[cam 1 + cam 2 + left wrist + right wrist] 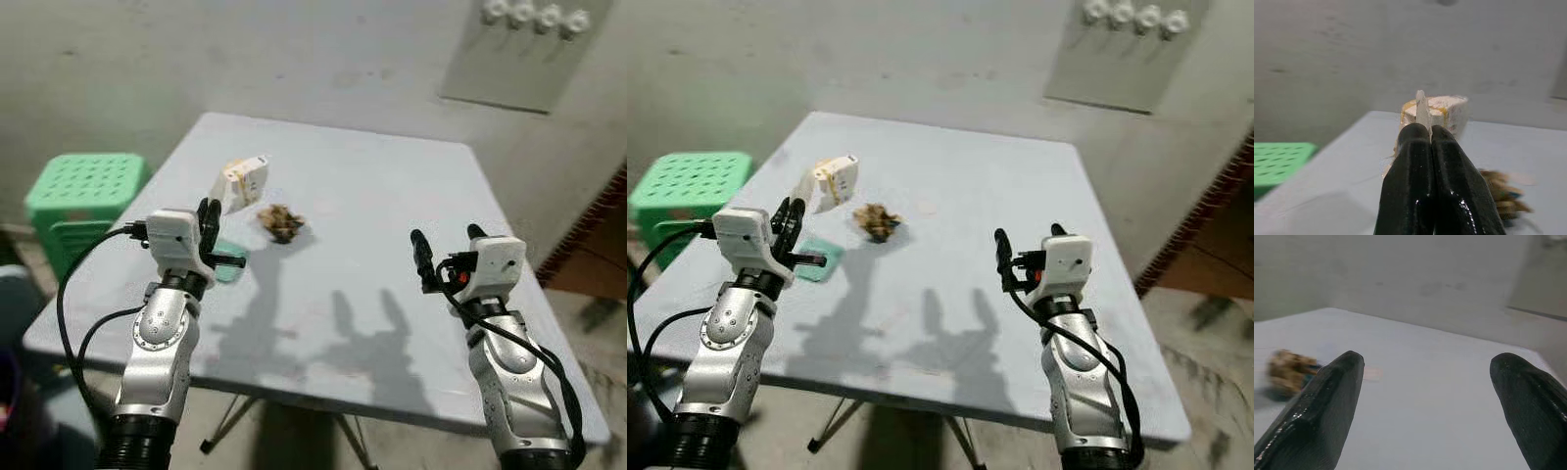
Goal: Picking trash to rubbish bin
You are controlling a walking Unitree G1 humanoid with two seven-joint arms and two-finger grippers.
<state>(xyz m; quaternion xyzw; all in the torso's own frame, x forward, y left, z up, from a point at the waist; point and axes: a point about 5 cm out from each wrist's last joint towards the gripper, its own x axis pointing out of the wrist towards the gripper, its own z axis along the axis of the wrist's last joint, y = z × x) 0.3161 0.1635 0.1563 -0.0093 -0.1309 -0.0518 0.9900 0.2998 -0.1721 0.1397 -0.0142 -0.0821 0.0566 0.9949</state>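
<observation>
Far on my left a green plastic stool (86, 186) stands beside the grey table (392, 206). My left gripper (210, 223) is raised over the table's left part, its two black fingers (1425, 181) pressed together on the edge of a white and yellow wrapper (242, 182), which hangs lifted off the tabletop. Under my left wrist lies something flat and teal (230, 266), too hidden for me to name. Just beside the wrapper, a brown crumpled clump of trash (281, 222) rests on the table. Further right, my right gripper (447, 245) hovers above the bare tabletop with its fingers (1327, 401) spread wide, holding nothing.
</observation>
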